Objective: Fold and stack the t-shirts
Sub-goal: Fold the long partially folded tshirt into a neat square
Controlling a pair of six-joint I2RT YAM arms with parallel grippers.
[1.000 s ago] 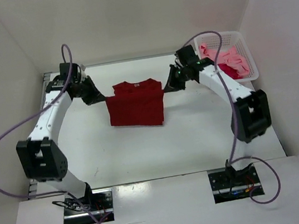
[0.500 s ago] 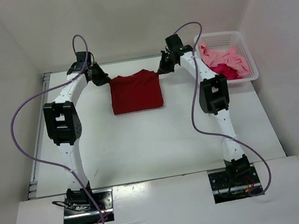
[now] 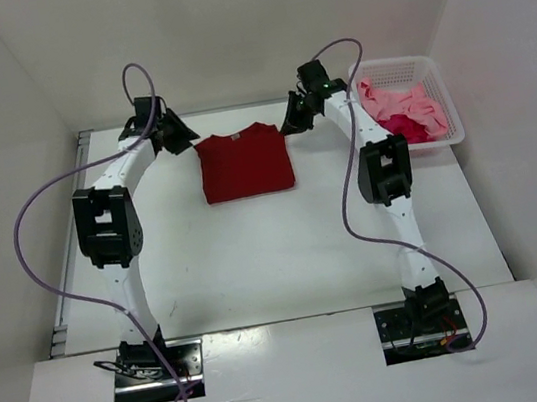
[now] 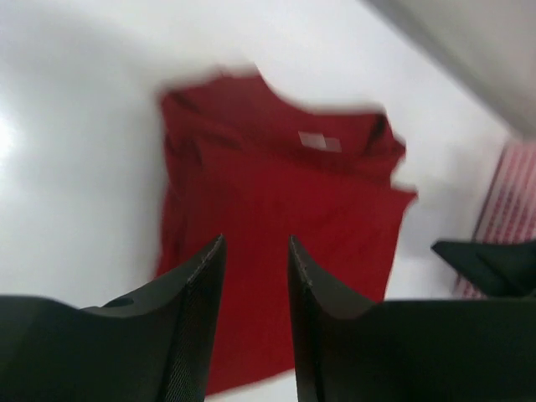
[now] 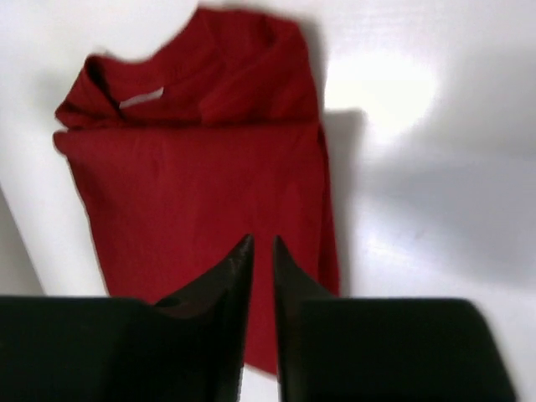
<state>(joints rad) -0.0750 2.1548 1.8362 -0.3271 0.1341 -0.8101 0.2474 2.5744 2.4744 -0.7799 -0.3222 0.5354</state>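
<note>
The flat white table (image 3: 276, 250) carries two things. A dark red cloth t-shirt (image 3: 245, 162), folded into a near-square packet, lies flat toward the far edge, about midway between left and right. Its collar is at the far side, with a small pale label showing inside. A white plastic mesh basket (image 3: 449, 103) stands at the far right corner, well apart from the shirt.

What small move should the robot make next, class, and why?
Probably swing the right claw toward the basket for the pink shirt: the dark red shirt lies folded flat, and this claw is nearly shut and the left claw part open, both holding nothing.
</note>
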